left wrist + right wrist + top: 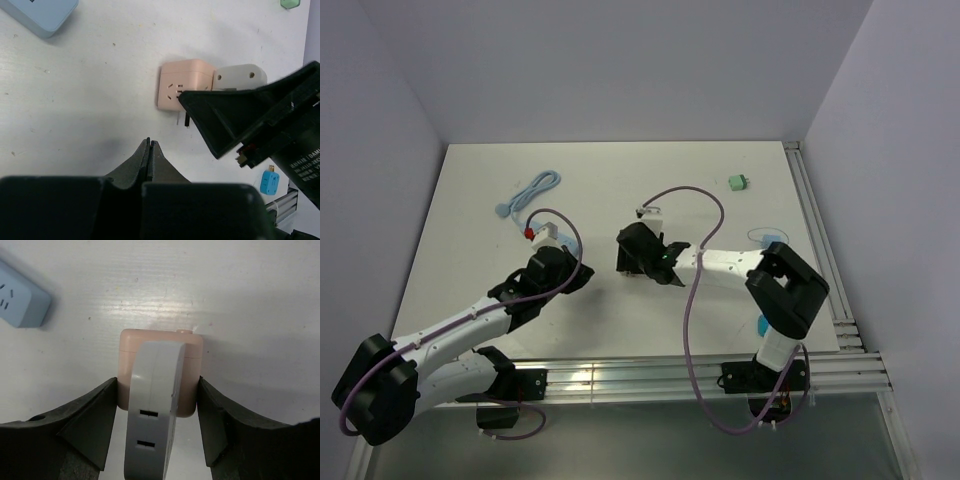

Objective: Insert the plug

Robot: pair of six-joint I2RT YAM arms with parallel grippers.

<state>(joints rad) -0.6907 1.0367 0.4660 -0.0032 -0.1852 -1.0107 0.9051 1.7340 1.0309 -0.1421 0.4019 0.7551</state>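
In the right wrist view a pink socket cube [189, 390] lies on the white table. A white plug body [152, 410] with two dark slots sits flush against its near face. My right gripper [157, 390] straddles both, and its two black fingers [102, 415] press on the cube's left and right sides. The left wrist view shows the pink cube [182, 90] with two metal prongs under it, the white plug [240, 76] on its right and the right gripper's finger [240, 117] across them. From above, the right gripper [632, 252] hides both. My left gripper [150, 143] is shut and empty, short of the cube.
A light blue power strip [42, 15] lies at the far left, its cable [532, 190] coiled near the back of the table. A small green block [739, 182] sits far right. A small blue adapter [269, 182] lies near the aluminium rails [820, 250] on the right edge.
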